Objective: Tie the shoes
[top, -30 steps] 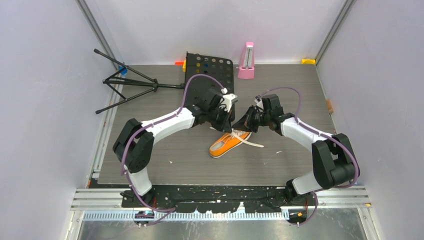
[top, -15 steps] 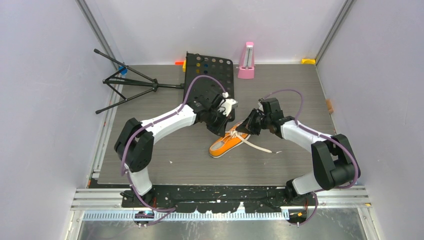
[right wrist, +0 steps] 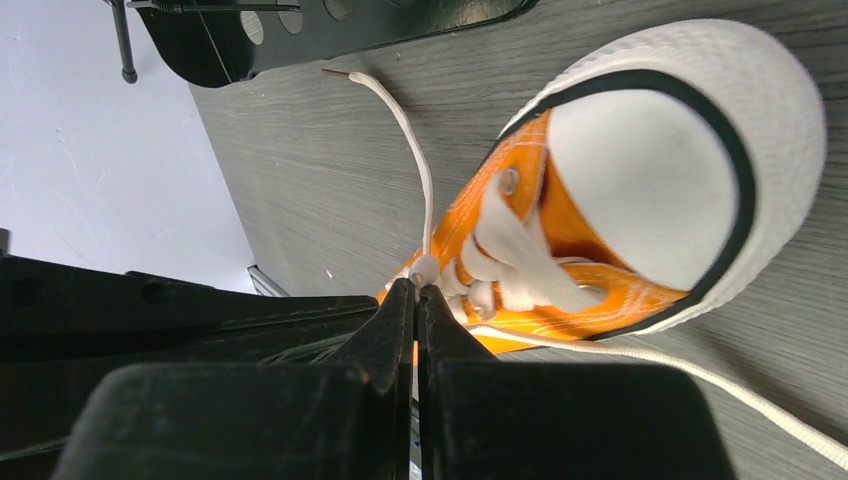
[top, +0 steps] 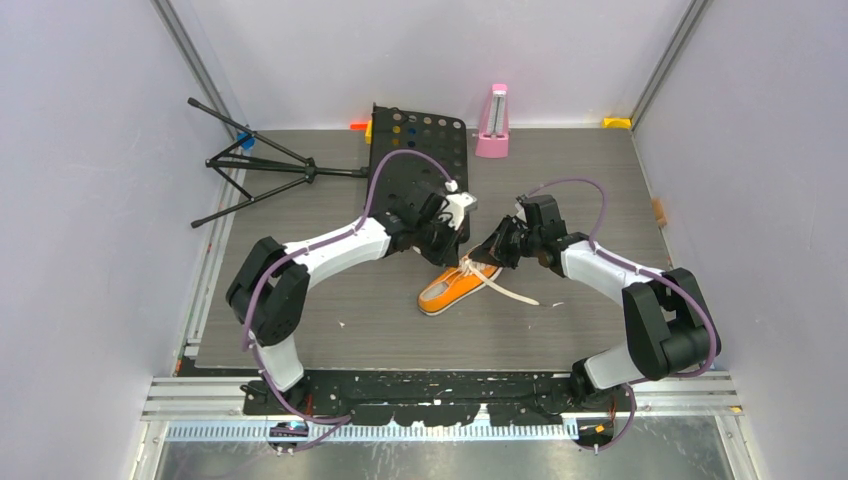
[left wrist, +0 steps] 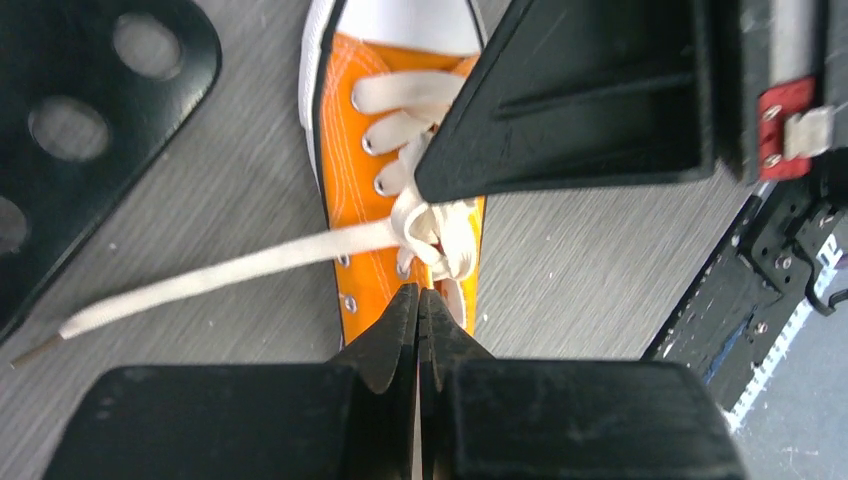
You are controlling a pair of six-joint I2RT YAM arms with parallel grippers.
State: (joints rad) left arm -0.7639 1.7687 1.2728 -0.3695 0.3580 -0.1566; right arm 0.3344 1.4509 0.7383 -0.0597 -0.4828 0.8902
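Orange shoe [top: 450, 288] points its toe toward the desk's far-right corner. Your left gripper [left wrist: 418, 300] and right gripper [right wrist: 415, 292], both pressed together, meet at its laces [left wrist: 430, 225]. You cannot tell whether either grips them.

Orange low-top sneaker [top: 450, 290], white toe cap [right wrist: 640, 190], upright, long white laces [top: 510, 294] loose to both sides.

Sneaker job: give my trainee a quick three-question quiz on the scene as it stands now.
1. True or false: the left gripper and the right gripper are both shut.
2. What stands at the far edge of the table? A) pink metronome B) blue mug C) green bottle
3. Fill in: the orange sneaker has ___ laces.
Key: 1 true; 2 A; 3 white.
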